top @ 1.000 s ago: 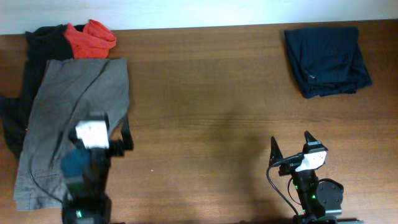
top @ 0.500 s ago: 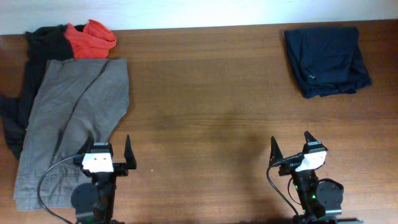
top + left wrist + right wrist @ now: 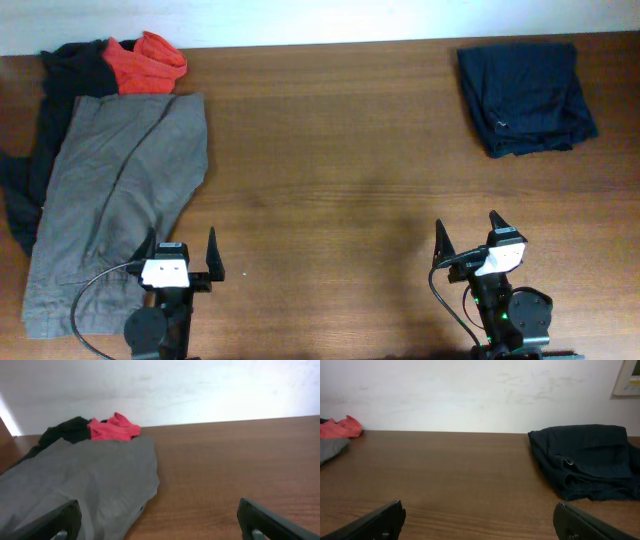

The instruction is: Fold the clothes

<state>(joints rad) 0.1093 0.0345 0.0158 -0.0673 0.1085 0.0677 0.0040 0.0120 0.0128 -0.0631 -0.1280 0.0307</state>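
Left gripper [image 3: 181, 248] now back off grey garment [image 3: 120, 190], parked at near table edge [image 3: 320, 340], jaws wide, empty. Right gripper [image 3: 467, 226] unmoved, wide, empty. Navy garment [image 3: 525, 95] lies folded far right. Grey garment lies flat, unfolded, far left: likely next.

You get no text, brand or number you can read; the small pale mark [image 3: 568, 462] on the navy garment [image 3: 590, 450] is too tiny; the framed sheet [image 3: 631, 377] above that garment is illegible too.
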